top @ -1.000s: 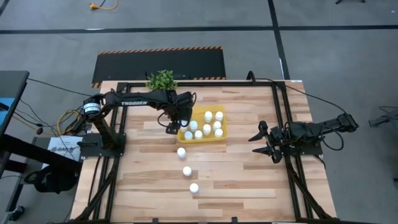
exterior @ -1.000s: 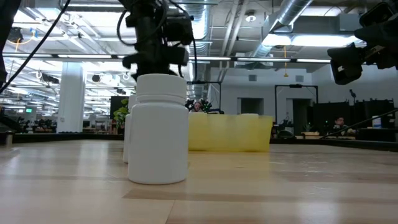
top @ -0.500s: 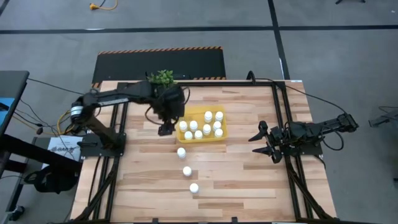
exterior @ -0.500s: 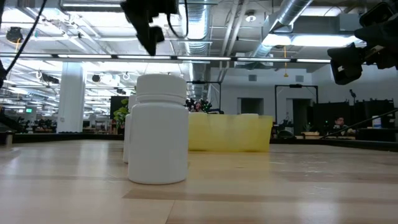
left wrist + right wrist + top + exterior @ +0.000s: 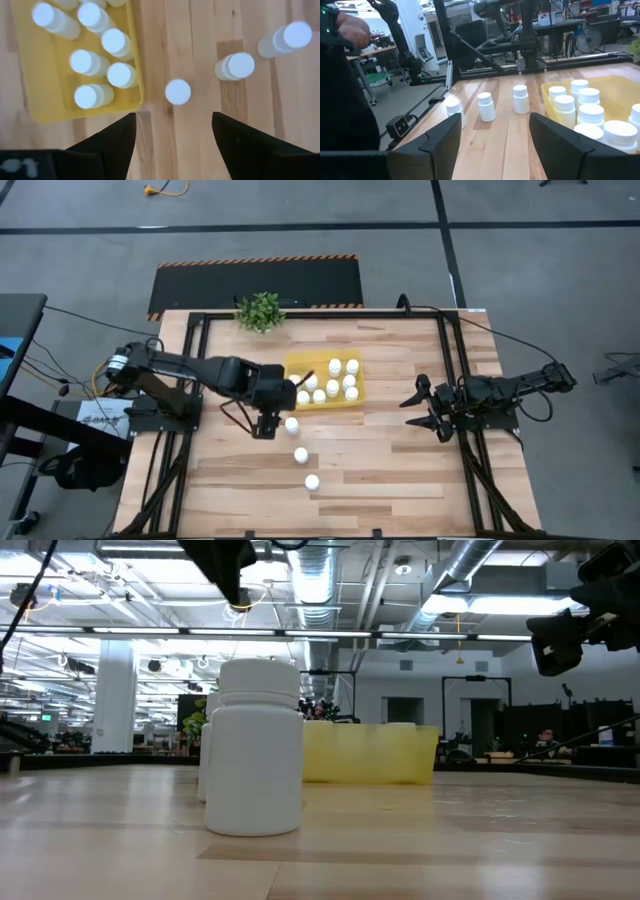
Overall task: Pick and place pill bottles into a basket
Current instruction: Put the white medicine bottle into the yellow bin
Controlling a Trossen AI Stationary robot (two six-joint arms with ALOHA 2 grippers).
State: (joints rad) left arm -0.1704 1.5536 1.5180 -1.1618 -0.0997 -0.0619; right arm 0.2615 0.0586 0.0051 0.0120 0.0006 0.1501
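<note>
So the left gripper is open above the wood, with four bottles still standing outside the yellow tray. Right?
Not quite: three bottles stand outside, not four. The high view shows them in a line on the wood: the nearest bottle, middle bottle and farthest bottle from the yellow tray. The left gripper is indeed open above the wood.

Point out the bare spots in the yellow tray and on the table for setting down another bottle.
The yellow tray is bare at its plant-side left corner; nine bottles crowd the rest. The table is bare between the three loose bottles and the right gripper. The left gripper crowds the nearest loose bottle.
</note>
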